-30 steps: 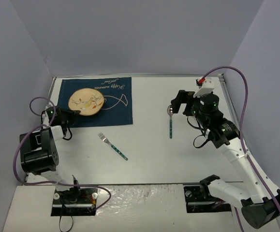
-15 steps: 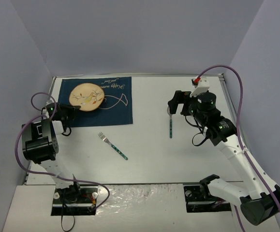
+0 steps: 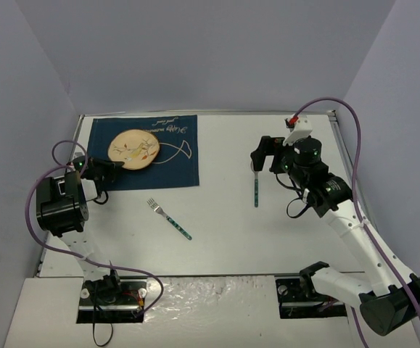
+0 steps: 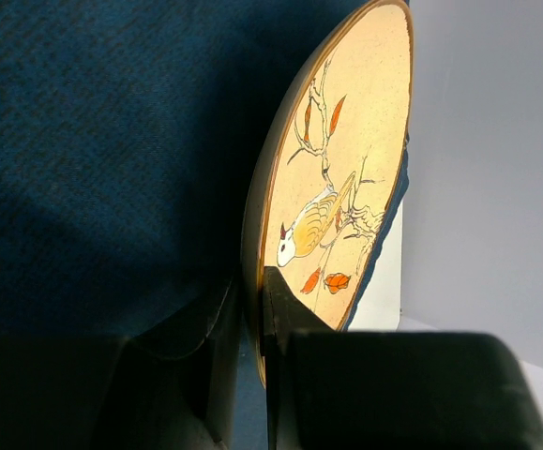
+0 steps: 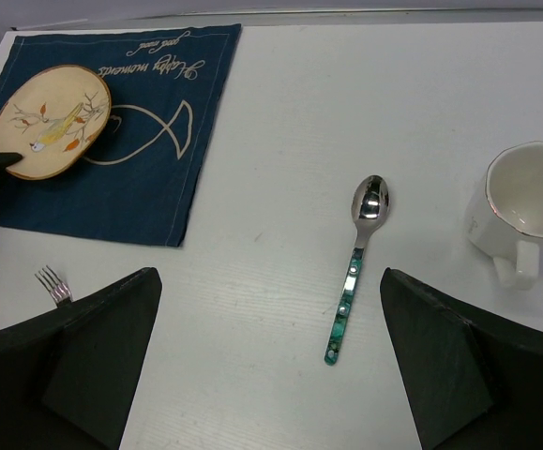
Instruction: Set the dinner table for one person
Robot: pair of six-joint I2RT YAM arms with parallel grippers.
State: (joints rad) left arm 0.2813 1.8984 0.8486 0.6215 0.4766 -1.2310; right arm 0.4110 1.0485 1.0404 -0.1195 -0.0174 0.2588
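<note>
- The dinner table [image 3: 282, 239] is the broad white top that everything lies on. It is stiff, flat and smooth. I judge that cutlery will slide on it rather than catch, and it offers nothing to take hold of.
- The plate [image 4: 346, 178] is over the left part of the blue mat [image 3: 177, 163], at the far left of the table. My left gripper [image 4: 252, 295] is pinched nearly closed on its rim, one finger on each face, at the edge nearest my left arm.
- The plate looks rigid and smooth-faced, so probably slick under the pads and breakable if it falls. Gripped at one edge, its weight levers against my hold, so I would carry it low and slowly. I cannot tell whether its far edge rests on the cloth.
- The mat is soft fabric. A dragged plate could ruck it, so lifting seems better than pushing.
- The fork [image 3: 170, 218] lies on bare table just near the mat, with its tines toward the cloth. It is thin, stiff and light, and I would pinch it across the patterned handle, fingers right down at the tabletop.
- The spoon [image 5: 354, 272] lies mid-right with its bowl away from me. My right gripper [image 5: 271, 366] hovers above it with the jaws spread wide and nothing in them. The teal handle is the place to grip, not the polished bowl.
- The cup [image 5: 522, 211] stands upright to the right of the spoon. It is likely light but chippable, and I would grip it over the wall, one finger inside.
</note>
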